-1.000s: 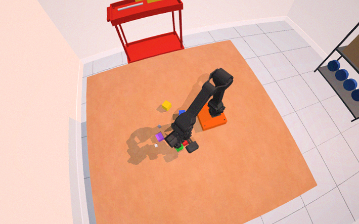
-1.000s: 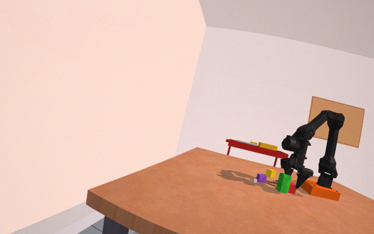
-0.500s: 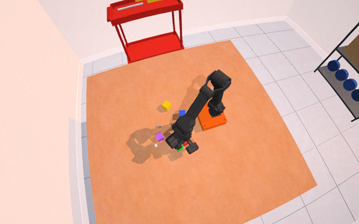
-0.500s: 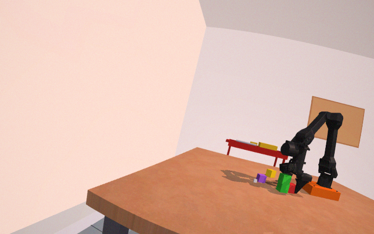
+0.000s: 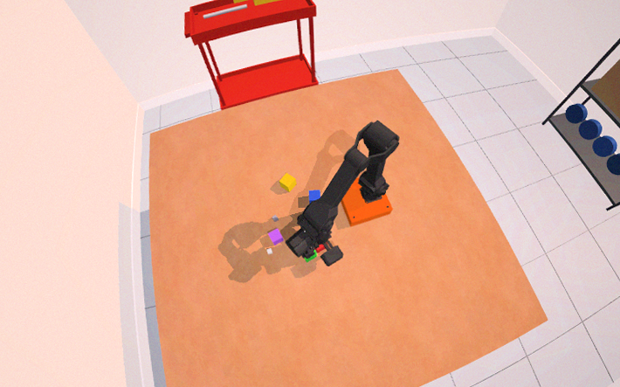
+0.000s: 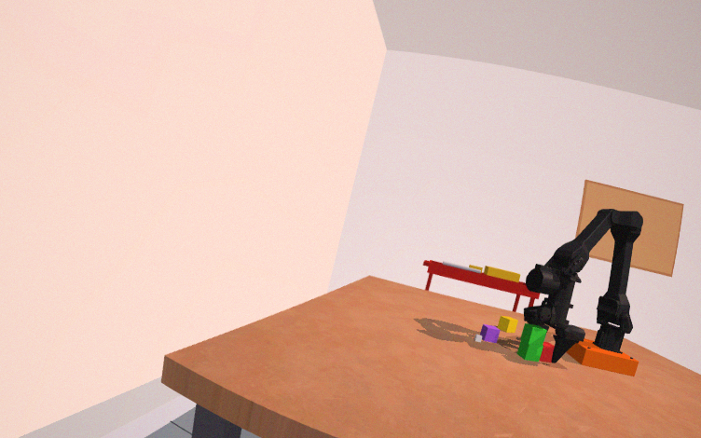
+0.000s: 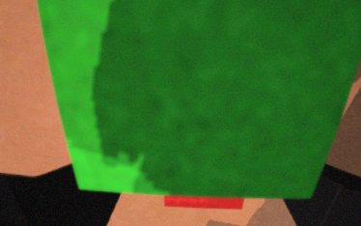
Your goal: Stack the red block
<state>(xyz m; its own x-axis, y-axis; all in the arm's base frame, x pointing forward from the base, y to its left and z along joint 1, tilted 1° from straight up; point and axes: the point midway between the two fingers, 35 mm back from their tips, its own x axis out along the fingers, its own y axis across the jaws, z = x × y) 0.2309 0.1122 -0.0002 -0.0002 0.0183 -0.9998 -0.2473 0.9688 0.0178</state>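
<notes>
The gripper [image 6: 559, 356], fingers spread wide and empty, is straddling the red block [image 6: 546, 351] beside the green tower [image 6: 531, 341]; it should be closing gently, keeping off the tower

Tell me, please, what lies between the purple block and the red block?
The green tower lies between them. The exterior view shows it: purple block behind it on the left, red block on its right, beside the open gripper.
</notes>
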